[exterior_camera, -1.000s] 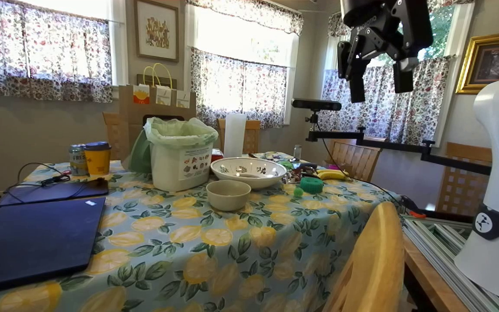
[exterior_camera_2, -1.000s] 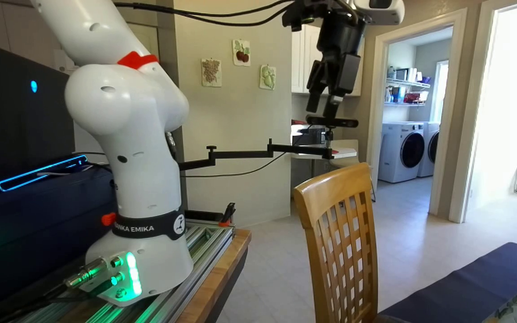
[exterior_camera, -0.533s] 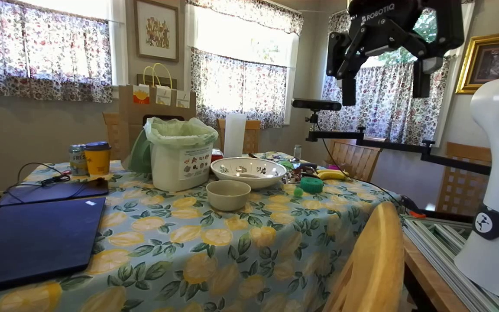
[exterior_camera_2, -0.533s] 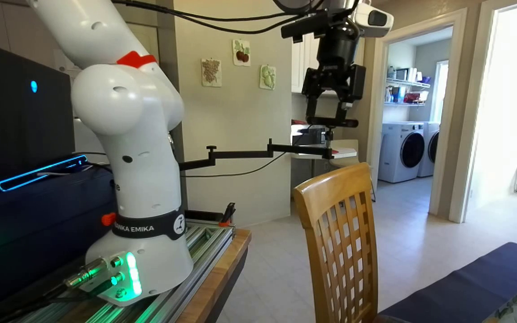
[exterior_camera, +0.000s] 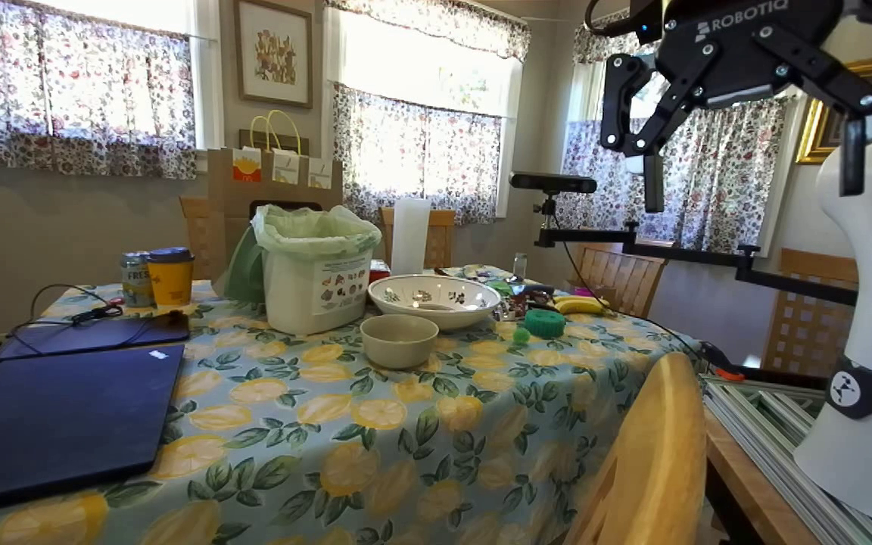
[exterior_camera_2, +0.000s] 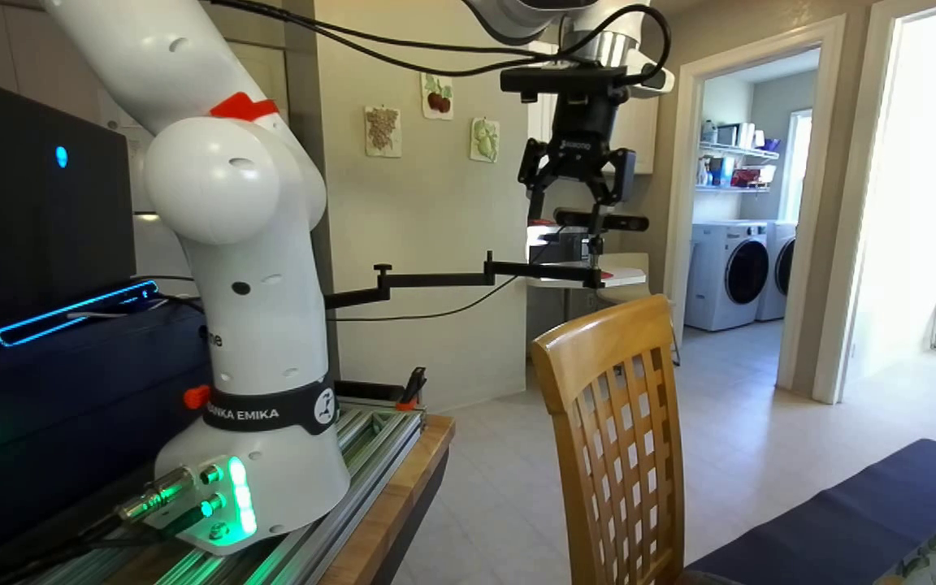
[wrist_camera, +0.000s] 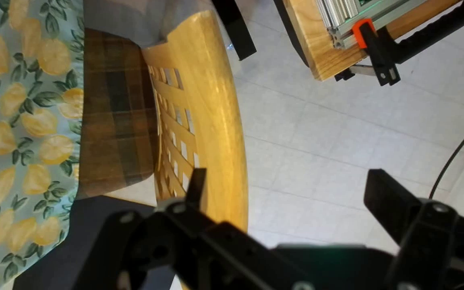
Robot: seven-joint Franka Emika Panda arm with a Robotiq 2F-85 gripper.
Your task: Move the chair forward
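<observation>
End effector (exterior_camera: 753, 200) newly turned, jaws spread wide above the lattice-backed chair (exterior_camera_2: 598, 329).
The lemon-clothed desk (exterior_camera: 284, 428) is backed by curtained windows (exterior_camera: 419, 49).

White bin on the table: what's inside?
Only a green liner, folded out over the top in an exterior view. Anything deeper can't be seen: the liner and the front of the bin cover it.

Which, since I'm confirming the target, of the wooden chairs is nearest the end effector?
The honey-coloured chair, the only one beneath the end effector in the wrist view; the other wooden chairs stand farther back in an exterior view.
</observation>
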